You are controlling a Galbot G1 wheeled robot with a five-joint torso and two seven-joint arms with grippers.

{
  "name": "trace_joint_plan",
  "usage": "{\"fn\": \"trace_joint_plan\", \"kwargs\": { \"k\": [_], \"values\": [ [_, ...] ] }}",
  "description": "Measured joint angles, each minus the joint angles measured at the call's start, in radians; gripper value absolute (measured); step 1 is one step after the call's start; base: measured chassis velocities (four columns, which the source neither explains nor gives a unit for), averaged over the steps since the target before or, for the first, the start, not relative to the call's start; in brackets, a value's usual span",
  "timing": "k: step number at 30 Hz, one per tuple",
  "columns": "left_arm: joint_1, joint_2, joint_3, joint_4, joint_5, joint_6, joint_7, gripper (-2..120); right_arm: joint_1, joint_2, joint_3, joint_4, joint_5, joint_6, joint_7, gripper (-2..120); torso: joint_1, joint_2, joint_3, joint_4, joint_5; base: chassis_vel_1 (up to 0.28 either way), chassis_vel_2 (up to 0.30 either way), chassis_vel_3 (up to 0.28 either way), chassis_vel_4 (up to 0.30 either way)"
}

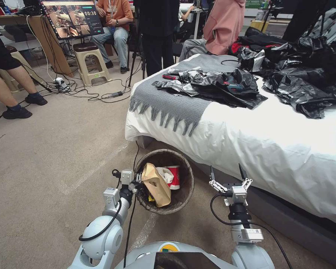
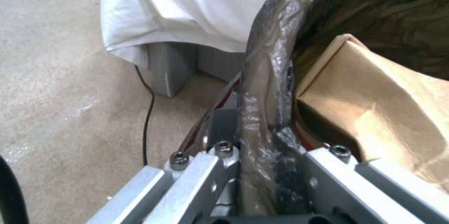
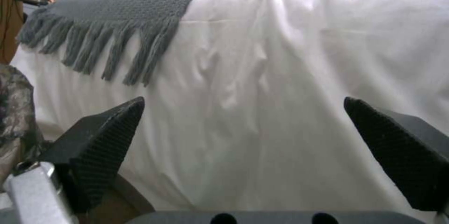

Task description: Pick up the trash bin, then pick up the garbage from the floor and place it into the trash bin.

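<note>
Left wrist view has the left gripper (image 2: 266,168) clamped on the near rim of the trash bin (image 2: 266,87), one metal finger outside the wall and one inside, the dark liner pinched between them. Just inside the rim, touching it, stands a brown paper bag (image 2: 374,104). Beyond the rim lie carpet, a black cable (image 2: 148,112) and the corner of the bed (image 2: 187,10).

In the head view the left gripper (image 1: 132,183) sits at the bin's nine o'clock edge, and the trash bin (image 1: 186,190) is in front of the robot, close beside the bed (image 1: 250,149). The paper bag (image 1: 156,185) leans toward the left side, with a red-and-white paper cup (image 1: 173,176) and some white tissue (image 1: 163,172) behind it toward one o'clock. The right gripper (image 1: 229,177) hangs at the bin's three o'clock, apart from it, jaws spread wide and holding nothing.

The bin looks light: thin plastic, paper and tissue inside. A one-sided rim grip will likely let it tilt and swing, and the slick liner could slip between the fingers. The rim is the only handy hold; the wall may flex under pressure.

Whether the bin is lifted or on the carpet I cannot tell. Its brown wall is mostly hidden by the liner and viewing angle. What lies under the paper bag is concealed, and the floor close by shows no loose litter.
</note>
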Motion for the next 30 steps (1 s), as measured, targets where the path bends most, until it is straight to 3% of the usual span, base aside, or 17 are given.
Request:
{"fn": "trace_joint_plan", "kwargs": {
  "k": [30],
  "values": [
    [0.004,-0.006,0.004,-0.007,-0.017,-0.013,-0.002,0,0.014,0.005,-0.005,0.003,0.009,-0.004,-0.015,100,0.000,0.000,0.000,-0.0001,0.0001,0.009,0.005,0.007,0.007]
  ]
}}
